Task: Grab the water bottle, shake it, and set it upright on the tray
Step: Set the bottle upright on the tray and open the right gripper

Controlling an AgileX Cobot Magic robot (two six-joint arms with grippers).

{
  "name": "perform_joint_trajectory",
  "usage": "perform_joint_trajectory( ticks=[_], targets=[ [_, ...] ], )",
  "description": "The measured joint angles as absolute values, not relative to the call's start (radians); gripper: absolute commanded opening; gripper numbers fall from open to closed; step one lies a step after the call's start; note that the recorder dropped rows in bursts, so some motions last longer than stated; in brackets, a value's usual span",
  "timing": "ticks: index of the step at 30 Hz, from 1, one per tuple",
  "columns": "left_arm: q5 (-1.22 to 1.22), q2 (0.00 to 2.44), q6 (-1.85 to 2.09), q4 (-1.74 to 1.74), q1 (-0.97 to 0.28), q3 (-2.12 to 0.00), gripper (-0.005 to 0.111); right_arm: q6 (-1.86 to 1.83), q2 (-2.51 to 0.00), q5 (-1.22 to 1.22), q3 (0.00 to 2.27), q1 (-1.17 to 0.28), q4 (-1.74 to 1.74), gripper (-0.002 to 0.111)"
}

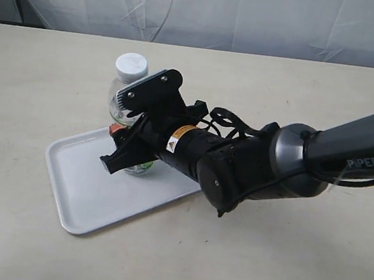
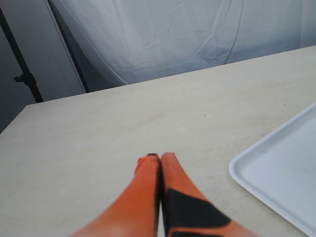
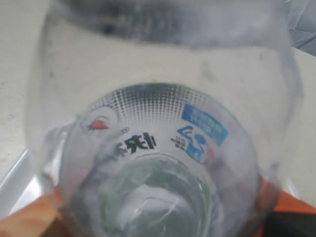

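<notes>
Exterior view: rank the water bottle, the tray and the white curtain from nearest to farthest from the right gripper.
1. water bottle, clamped in the right gripper.
2. tray, just below the gripper.
3. white curtain, along the back of the scene.

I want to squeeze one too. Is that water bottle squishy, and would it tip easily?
Probably squishy: the water bottle looks like thin clear plastic. Likely tippy, being tall and narrow over the flat tray. Its smooth sides might slip in the right claw.
</notes>
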State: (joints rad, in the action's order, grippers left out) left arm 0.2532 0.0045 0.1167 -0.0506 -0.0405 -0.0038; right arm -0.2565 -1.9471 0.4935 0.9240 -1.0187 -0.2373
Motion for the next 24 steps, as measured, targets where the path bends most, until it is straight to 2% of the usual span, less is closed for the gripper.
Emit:
perform_joint_trajectory(
  ticks=[2, 4, 22, 24],
  targets=[
    [0.253, 0.005, 0.117, -0.051, -0.041, -0.004, 0.0, -0.257, -1.946, 0.487, 0.926, -1.019, -0.249, 0.071],
    [0.253, 0.005, 0.117, -0.051, -0.041, -0.004, 0.0, -0.258, -1.945, 0.478, 0.928, -1.019, -0.277, 0.074],
    [0.253, 0.005, 0.117, -0.051, -0.041, -0.004, 0.0, -0.258, -1.899, 0.256, 0.928, -1.019, -0.369, 0.074],
    [0.253, 0.005, 0.117, -0.051, -0.041, -0.004, 0.0, -0.258, -1.88, 0.214, 0.928, -1.019, -0.369, 0.07]
  ],
)
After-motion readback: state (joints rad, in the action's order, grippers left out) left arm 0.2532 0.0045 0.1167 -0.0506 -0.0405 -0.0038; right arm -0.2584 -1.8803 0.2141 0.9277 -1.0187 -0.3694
